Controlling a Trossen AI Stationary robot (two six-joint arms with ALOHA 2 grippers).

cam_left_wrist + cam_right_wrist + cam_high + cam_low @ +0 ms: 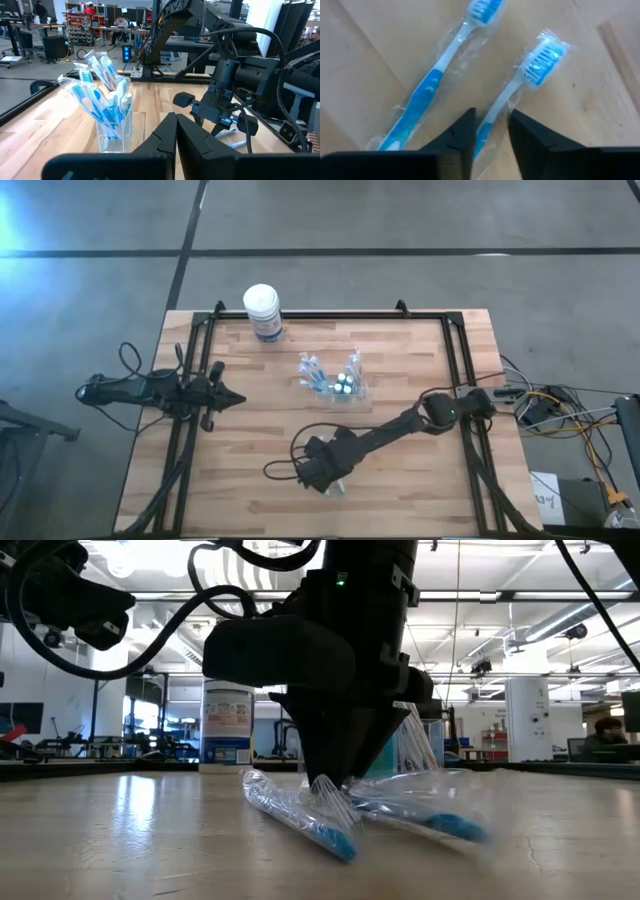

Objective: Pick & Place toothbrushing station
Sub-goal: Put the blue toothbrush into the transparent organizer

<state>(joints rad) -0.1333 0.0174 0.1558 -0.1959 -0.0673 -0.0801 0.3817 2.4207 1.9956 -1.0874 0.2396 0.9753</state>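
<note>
The toothbrushing station (342, 385) is a small, colourless, see-through plastic holder with glinting edges, standing upright near the middle of the wooden table (420, 340). It holds a fan of wrapped toothbrushes (102, 90) with blue-and-white handles, each sealed in a crinkled clear sleeve.

Nearer the front edge than the station, the right gripper (330, 477) points down at the tabletop. Two more wrapped toothbrushes lie flat there. The right wrist view shows its two dark, flat-faced fingers (462, 135) partly apart, straddling the thin white neck of one wrapped toothbrush (535, 65). The frames do not settle whether the fingers press on it. The second wrapped toothbrush (440, 75) lies just beside the first, outside the fingers, roughly parallel to it. In the low view, both sleeves are rumpled and glossy under the gripper.

To the left of the station, well apart from it, the left gripper (228, 397) hangs over the table with its tapered fingers closed and nothing between them.

Toward the rear edge from the station stands a round canister (263, 312) with a white lid and a blue label.

The table has pale wood planks inside a black metal frame (330, 315).
</note>
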